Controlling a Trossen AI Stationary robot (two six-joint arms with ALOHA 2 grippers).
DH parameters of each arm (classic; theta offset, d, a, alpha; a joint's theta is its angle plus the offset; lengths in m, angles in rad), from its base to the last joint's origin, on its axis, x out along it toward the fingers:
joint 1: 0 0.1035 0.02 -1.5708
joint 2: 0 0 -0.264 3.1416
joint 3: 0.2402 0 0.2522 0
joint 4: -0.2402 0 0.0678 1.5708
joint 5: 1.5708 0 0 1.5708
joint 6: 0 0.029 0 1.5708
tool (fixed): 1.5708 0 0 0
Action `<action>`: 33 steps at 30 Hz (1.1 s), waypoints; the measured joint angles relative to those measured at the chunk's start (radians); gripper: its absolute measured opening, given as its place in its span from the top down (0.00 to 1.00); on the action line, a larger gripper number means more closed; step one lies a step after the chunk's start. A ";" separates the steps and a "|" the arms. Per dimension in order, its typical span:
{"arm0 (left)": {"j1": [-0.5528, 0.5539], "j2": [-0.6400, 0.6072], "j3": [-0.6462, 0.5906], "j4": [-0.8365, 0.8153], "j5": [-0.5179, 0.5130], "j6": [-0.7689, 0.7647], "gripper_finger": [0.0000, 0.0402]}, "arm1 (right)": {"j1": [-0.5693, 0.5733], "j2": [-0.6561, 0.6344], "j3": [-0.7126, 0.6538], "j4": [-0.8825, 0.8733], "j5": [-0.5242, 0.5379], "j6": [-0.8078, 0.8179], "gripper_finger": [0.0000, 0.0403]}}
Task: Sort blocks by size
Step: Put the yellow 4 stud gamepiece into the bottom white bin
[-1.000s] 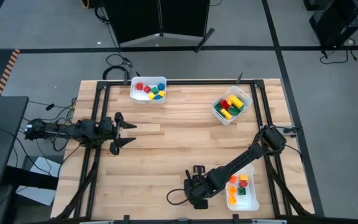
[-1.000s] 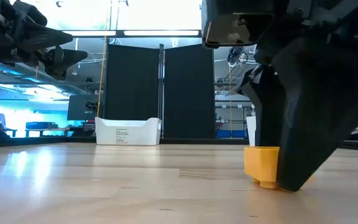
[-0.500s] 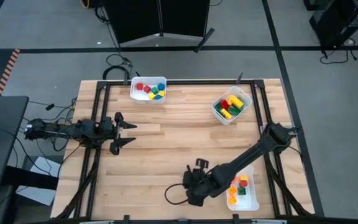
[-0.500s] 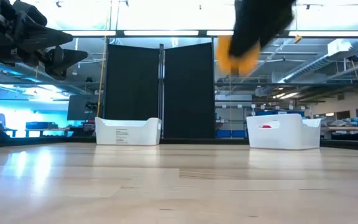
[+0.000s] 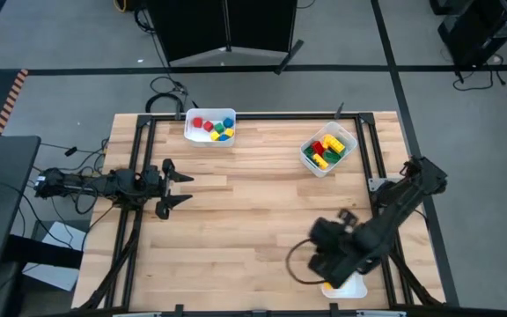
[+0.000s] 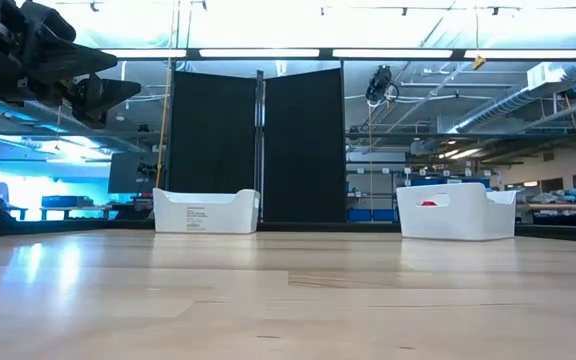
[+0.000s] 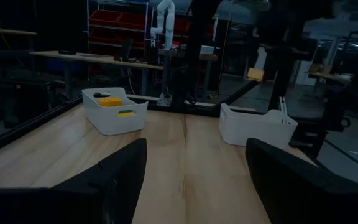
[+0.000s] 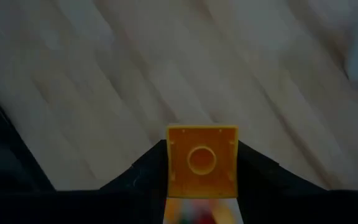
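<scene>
Taking the white bin (image 5: pixel 350 287) at the table's near right corner as reference: the left gripper (image 5: pixel 180 185) waits well apart, far to its left, fingers spread wide and empty. The right gripper (image 5: pixel 328 255) hangs above the bin's left edge, clamping an orange block (image 8: pixel 202 162) between its fingers.

On the wooden slatted table (image 5: pixel 253 202), one white plastic bin (image 5: pixel 210 126) sits at the far edge left of centre, a second white bin (image 5: pixel 328 150) toward the far right. A third bin (image 5: pixel 349 287) lies at the near right corner, under the right gripper (image 5: pixel 334 264); the left gripper (image 5: pixel 180 185) hangs over the left side
</scene>
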State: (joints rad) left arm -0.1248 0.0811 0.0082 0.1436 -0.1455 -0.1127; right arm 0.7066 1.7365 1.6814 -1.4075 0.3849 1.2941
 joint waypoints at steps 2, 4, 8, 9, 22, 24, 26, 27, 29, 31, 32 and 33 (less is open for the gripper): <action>0.000 0.000 0.000 0.000 0.000 0.000 0.30 | 0.029 -0.017 0.000 -0.086 -0.072 0.073 0.63; 0.000 0.000 0.000 0.000 0.000 0.000 0.30 | 0.059 -0.021 0.000 -0.133 -0.125 0.122 0.63; 0.000 0.000 0.000 0.000 0.000 0.000 0.30 | 0.110 -0.022 -0.043 -0.123 -0.180 0.168 0.63; 0.000 0.000 0.000 0.000 0.000 0.000 0.30 | 0.118 -0.022 -0.065 -0.108 -0.205 0.192 0.63; 0.000 0.000 0.000 0.000 0.000 0.000 0.30 | 0.151 -0.020 -0.466 0.439 -0.361 0.229 0.63; 0.000 0.000 0.000 0.000 0.000 0.000 0.30 | 0.147 -0.020 -0.506 0.473 -0.353 0.244 0.63; 0.000 0.000 0.000 0.000 0.000 0.000 0.30 | 0.142 -0.020 -0.536 0.480 -0.353 0.251 0.63; 0.000 0.000 0.000 0.000 0.000 0.000 0.30 | 0.140 -0.020 -0.548 0.491 -0.353 0.251 0.63; 0.000 0.000 0.000 0.000 0.000 0.000 0.30 | 0.136 -0.020 -0.560 0.501 -0.353 0.255 0.61; 0.000 0.000 0.000 0.000 0.000 0.000 0.30 | 0.135 -0.020 -0.568 0.495 -0.352 0.267 0.53; 0.000 0.000 0.000 0.000 0.000 0.000 0.30 | 0.135 -0.020 -0.572 0.495 -0.346 0.274 0.49; 0.000 0.000 0.000 0.000 0.000 0.000 0.30 | 0.135 -0.020 -0.575 0.496 -0.337 0.279 0.45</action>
State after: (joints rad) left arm -0.1249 0.0807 0.0082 0.1438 -0.1458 -0.1127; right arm 0.8421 1.7164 1.1063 -0.9115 0.0478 1.5729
